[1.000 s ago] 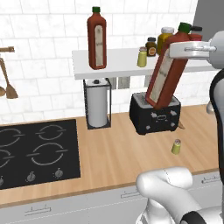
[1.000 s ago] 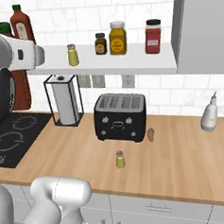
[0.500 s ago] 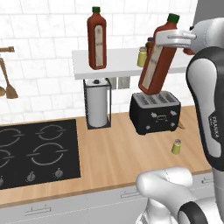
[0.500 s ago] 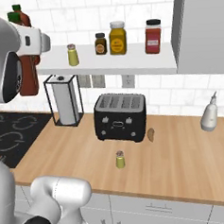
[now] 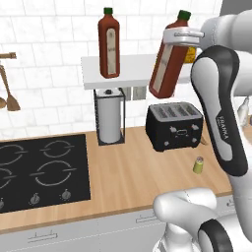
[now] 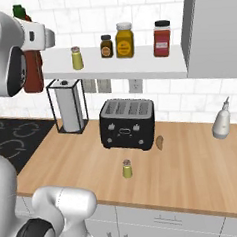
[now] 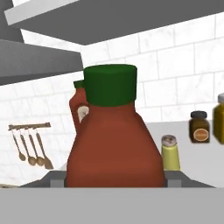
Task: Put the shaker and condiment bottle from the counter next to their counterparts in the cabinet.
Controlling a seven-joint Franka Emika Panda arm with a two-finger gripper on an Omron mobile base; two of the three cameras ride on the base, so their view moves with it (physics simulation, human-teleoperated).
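The twin bottle was seen upright at the left end of the cabinet. Just right of it, the condiment bottle was held in the air by the gripper, clamped at the neck under the green cap, its body tilted with the base swung leftward. The base hung below the board's front edge and above the toaster. It was judged that a move straight toward the wall could drive the bottle's body into that edge, and that a sideways swing could knock the standing twin over. A tilted set-down might also have tipped the bottle off the shelf.

Farther right, the shaker remained on the counter, in front of the toaster, not yet handled. Its counterpart stood on the shelf, left of the dark brown jar.

The fingertips themselves were visible on both sides of the bottle in the hand view, and the grip was also inferred from the bottle hanging free. From the right base view most of the bottle was covered by the arm. The gap between bottle base and shelf edge could not be judged with confidence.
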